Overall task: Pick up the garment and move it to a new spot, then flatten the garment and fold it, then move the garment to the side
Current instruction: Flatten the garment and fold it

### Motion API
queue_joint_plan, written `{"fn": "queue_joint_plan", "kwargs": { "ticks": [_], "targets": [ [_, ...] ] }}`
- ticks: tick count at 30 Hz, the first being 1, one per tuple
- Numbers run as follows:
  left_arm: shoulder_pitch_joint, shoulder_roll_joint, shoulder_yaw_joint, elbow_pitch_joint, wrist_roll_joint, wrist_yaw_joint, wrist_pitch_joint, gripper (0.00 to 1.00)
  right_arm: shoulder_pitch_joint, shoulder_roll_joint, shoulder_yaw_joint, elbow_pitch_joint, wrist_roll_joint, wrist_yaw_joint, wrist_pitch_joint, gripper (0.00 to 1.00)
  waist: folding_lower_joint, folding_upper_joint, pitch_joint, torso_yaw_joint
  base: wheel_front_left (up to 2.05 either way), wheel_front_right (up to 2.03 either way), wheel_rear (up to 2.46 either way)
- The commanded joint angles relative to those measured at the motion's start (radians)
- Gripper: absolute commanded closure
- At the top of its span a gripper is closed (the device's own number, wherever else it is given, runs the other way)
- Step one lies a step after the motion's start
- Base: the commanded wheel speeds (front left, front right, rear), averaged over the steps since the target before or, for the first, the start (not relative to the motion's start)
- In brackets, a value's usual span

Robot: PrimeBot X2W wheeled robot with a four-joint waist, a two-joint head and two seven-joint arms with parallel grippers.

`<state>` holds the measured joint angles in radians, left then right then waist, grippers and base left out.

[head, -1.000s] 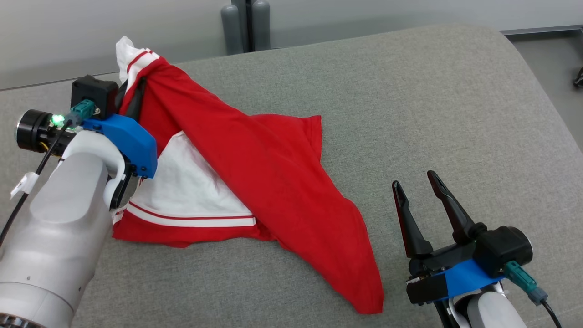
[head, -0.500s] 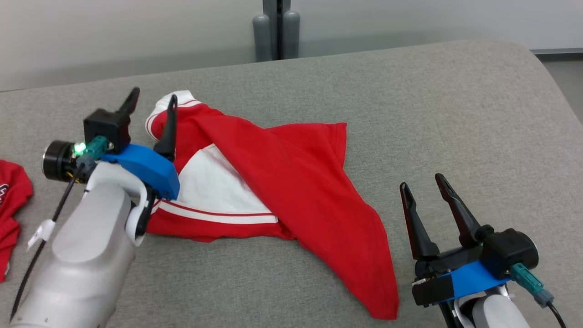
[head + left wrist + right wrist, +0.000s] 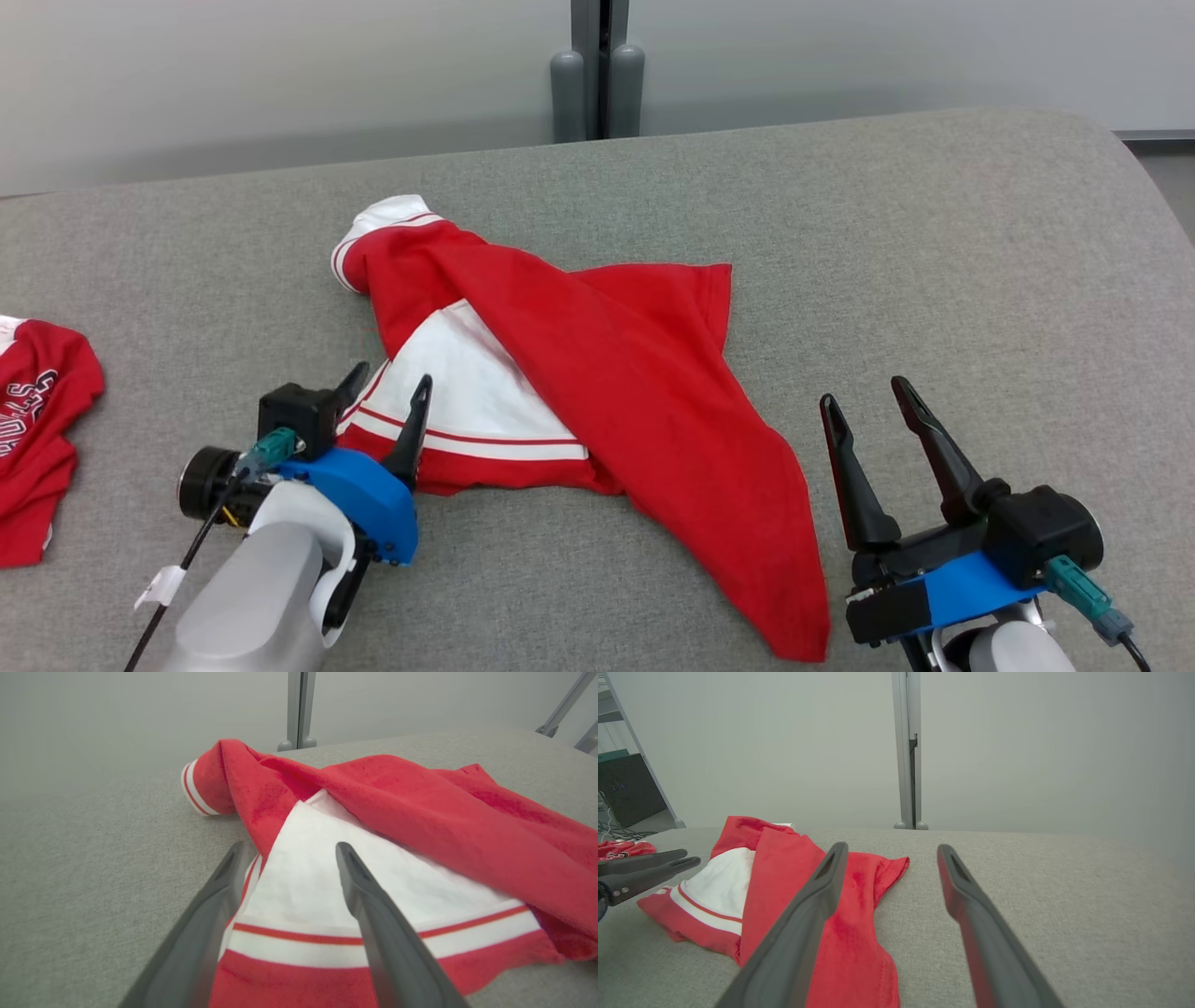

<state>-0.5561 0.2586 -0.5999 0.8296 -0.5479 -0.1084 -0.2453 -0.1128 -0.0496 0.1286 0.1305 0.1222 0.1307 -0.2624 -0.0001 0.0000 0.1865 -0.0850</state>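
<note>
The left gripper [image 3: 392,383] is open and holds nothing. Its fingers stand just over the near left edge of the garment [image 3: 607,373], above the white part. From there the garment lies crumpled on the grey cushion [image 3: 934,243], with its long axis running from far left to near right. Its near right corner lies just left of the right gripper [image 3: 864,397], also open and empty. So each arm is near to one end.

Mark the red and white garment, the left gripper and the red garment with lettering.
red and white garment [image 3: 644,392]: head view, on the red fold across its middle.
left gripper [image 3: 392,376]: head view, midway between its open fingertips.
red garment with lettering [image 3: 42,439]: head view, on plain red cloth below the lettering.
</note>
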Motion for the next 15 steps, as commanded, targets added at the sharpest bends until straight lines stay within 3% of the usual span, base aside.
{"fn": "queue_joint_plan", "kwargs": {
  "ticks": [1, 15],
  "targets": [
    [0.014, 0.004, -0.008, 0.008, -0.007, -0.005, 0.004, 0.0, 0.011, -0.002, -0.002, -0.005, -0.003, 0.0, -0.004, 0.0, 0.0001, 0.0, 0.002, -0.001, 0.0, 0.0, 0.0],
    [-0.024, 0.012, -0.041, 0.116, -0.039, -0.02, 0.017, 0.0, -0.006, -0.002, 0.009, 0.007, -0.006, 0.0, -0.004, 0.0, 0.0001, 0.0, 0.013, -0.022, 0.0, 0.0, 0.0]
  ]
}}
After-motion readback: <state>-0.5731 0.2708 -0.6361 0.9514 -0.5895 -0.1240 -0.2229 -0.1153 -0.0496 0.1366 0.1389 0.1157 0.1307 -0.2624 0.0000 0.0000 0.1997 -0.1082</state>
